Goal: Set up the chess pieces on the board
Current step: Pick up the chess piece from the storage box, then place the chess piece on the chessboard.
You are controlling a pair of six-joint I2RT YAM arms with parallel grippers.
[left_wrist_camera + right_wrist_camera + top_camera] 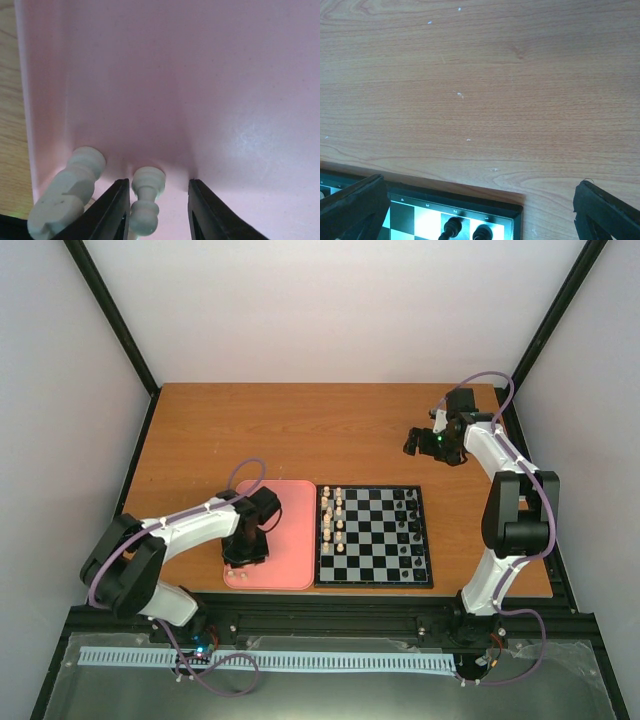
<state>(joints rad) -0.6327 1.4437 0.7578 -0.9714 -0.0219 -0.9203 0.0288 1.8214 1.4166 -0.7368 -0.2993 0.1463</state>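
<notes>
While my left pincer [158,200] straddles, released, a smooth waisted cream pawn [145,205] on the matte pink tray [200,75], my right pincer [479,192] gapes over the grainy wooden desk [480,75].

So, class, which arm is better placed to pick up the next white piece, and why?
Left. The left fingers, open, straddle a white piece standing on the pink tray; the right fingers hang over table beyond the board's far edge.
</notes>
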